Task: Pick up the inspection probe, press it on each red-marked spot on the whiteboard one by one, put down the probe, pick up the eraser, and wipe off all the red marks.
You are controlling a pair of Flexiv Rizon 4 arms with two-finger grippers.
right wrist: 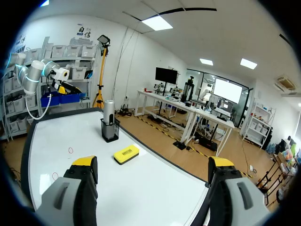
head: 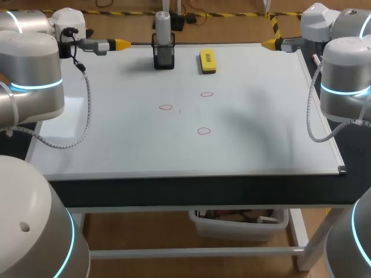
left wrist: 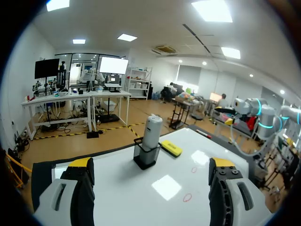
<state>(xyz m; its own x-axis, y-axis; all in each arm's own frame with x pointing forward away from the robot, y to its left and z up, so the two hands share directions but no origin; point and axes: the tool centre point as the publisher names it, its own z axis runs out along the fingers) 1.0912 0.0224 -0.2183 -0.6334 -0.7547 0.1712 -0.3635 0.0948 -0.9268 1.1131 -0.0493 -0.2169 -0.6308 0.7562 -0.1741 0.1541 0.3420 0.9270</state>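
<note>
Standing probe: the silver-grey cylindrical inspection probe (head: 163, 26) stands upright in a black open-frame holder (head: 164, 58) at the far edge of the white rectangular whiteboard (head: 116, 133), which lies on the dark bench (head: 197, 194).
Eraser: the yellow block-shaped eraser (head: 207, 60) lies flat on the whiteboard, near the holder on its right and not touching it.
Red marks: three small red outlined ovals sit mid-board, apart from one another: the left oval (head: 166, 107), the far oval (head: 207, 94) and the near oval (head: 203, 131).
Left gripper: the left gripper (head: 122, 43) hangs over the whiteboard's far left corner, well apart from the probe. Its yellow-tipped fingers are spread wide with nothing between them. In its wrist view the probe and holder stand ahead of it, with the eraser beside the holder.
Right gripper: the right gripper (head: 268, 43) hangs at the far right corner, its fingers likewise spread and holding nothing. The eraser lies ahead of it, and the probe farther off beyond the eraser.
</note>
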